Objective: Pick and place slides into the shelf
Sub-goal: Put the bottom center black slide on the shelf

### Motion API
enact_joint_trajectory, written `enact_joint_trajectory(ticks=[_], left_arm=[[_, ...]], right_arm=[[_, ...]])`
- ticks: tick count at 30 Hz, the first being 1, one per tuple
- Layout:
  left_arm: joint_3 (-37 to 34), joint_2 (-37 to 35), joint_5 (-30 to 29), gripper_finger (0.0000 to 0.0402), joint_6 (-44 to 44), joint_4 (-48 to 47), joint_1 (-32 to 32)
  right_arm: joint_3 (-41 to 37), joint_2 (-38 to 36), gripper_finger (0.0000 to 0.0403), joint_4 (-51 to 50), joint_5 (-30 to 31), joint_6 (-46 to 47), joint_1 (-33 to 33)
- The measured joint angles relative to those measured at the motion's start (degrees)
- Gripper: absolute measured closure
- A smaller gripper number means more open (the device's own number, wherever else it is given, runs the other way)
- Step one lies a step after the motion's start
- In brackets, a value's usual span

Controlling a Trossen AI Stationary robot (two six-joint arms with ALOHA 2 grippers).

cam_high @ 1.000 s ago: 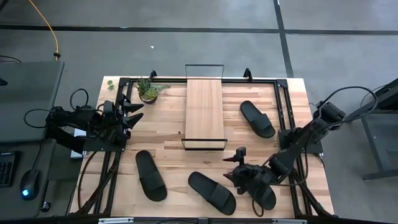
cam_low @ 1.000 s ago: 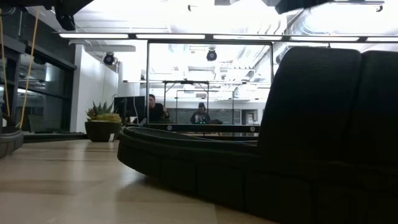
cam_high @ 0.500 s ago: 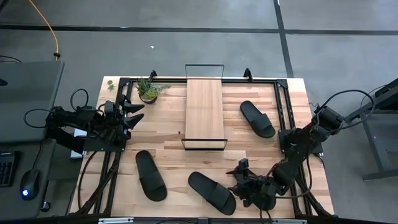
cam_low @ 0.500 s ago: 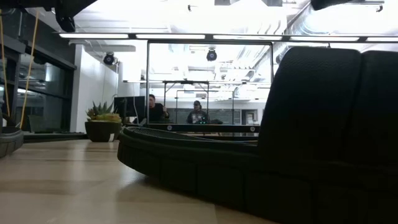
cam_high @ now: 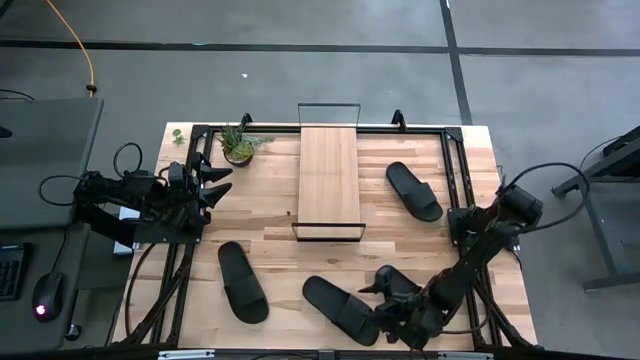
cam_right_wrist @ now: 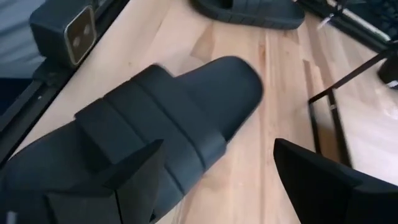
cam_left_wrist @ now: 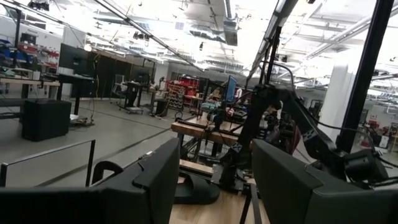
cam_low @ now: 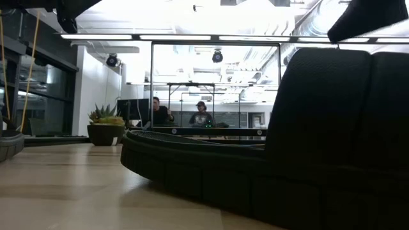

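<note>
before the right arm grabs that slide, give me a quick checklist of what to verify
1. Right gripper open: ok, its fingers stand wide apart.
2. Gripper lined up on the slide: ok, in the right wrist view one finger is over the strap and the other over bare table beside it.
3. Slide already gripped: not ok, nothing is pinched yet.
4. Shelf free to receive it: ok, its plank shows bare from above.
5. Left gripper out of the way: ok, it waits at the table's left edge near the plant.
6. Neighbouring slide clear of the right gripper: cannot tell, it lies close beside it.
</note>
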Motion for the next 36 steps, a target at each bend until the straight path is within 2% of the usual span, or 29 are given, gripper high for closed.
enact_joint_trajectory(ticks=[4,11,21,29,36], left_arm=[[0.0,0.0,-0.21,0.0218,0.07,0.02,0.0],[0.0,-0.02,-4.68,0.0218,1.79,0.07,0.02],[0.0,-0.02,-4.94,0.0218,1.95,1.01,0.0],[0.0,-0.01,-4.94,0.0218,1.95,0.98,0.02],[0.0,-0.02,-4.94,0.0218,1.92,0.98,0.0]], right_arm=[[0.0,1.55,0.011,1.96,-1.0,1.06,0.69],[0.0,2.08,0.011,4.24,-0.47,2.67,2.2],[0.08,5.8,0.011,4.63,-1.59,6.07,3.01],[5.35,10.06,0.011,-3.91,-1.08,6.21,2.99],[6.1,11.95,0.012,-5.77,5.22,10.09,2.86]])
